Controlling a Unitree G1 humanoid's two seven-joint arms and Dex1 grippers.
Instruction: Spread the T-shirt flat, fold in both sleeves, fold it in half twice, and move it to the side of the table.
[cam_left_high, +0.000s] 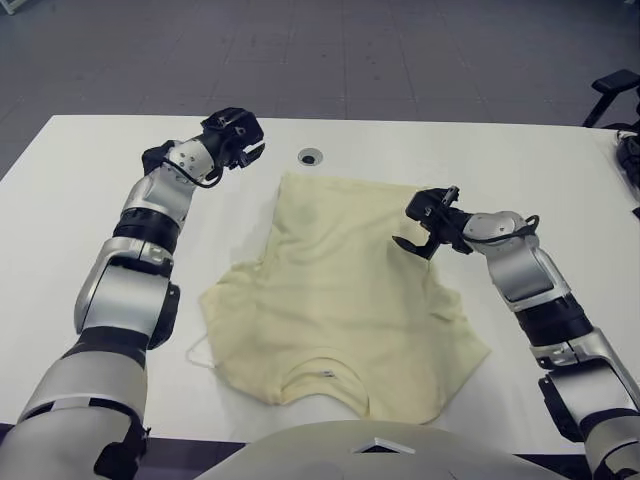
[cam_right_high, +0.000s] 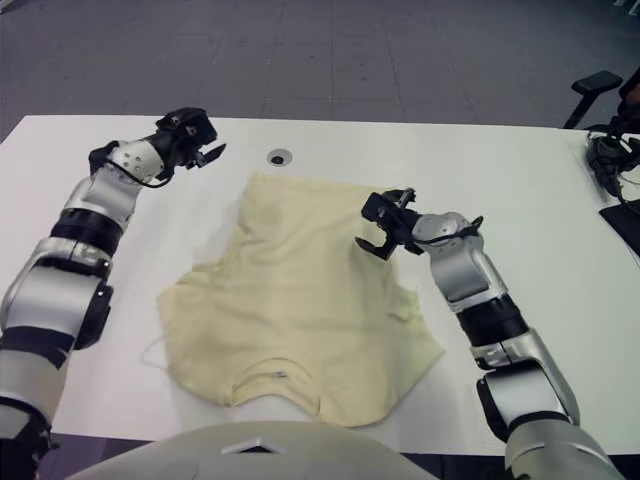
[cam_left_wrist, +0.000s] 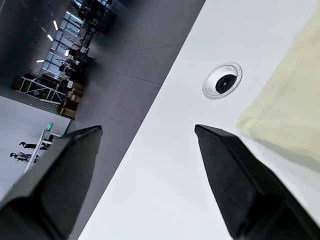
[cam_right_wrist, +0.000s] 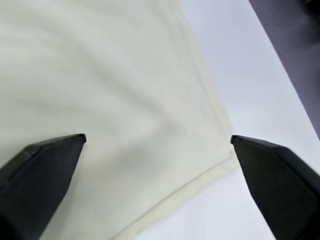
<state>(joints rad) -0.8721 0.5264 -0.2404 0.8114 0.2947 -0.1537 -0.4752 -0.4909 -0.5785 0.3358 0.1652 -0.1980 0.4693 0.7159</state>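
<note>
**Q:** Where is the T-shirt?

**A:** A pale yellow T-shirt (cam_left_high: 340, 300) lies in the centre of the frame on a white table (cam_left_high: 80, 200). Its collar points to the bottom edge of the frame and its straight hem to the top. It is not fully flat. The sleeve at centre left fans out in soft wrinkles, and the cloth at lower right lies nearly smooth.

**Q:** And the left gripper?

**A:** The left gripper (cam_left_high: 252, 150) sits in the upper left of the frame, over bare table. It is beside the shirt's top left corner but apart from it. In the left wrist view its two dark fingers (cam_left_wrist: 235, 185) stand wide apart with nothing between them. A round cable grommet (cam_left_high: 311, 156) is set in the table near the gripper, just above the hem.

**Q:** And the right one?

**A:** The right gripper (cam_left_high: 425, 218) is at centre right, over the shirt's right edge near the hem. Its fingers (cam_right_wrist: 40, 165) are spread wide, holding nothing. The right wrist view shows the hem corner and white table between them. Whether a fingertip touches the cloth cannot be told.

**Q:** Anything else?

**A:** Dark furniture (cam_left_high: 612, 90) shows at the upper right edge, beyond the table.
</note>
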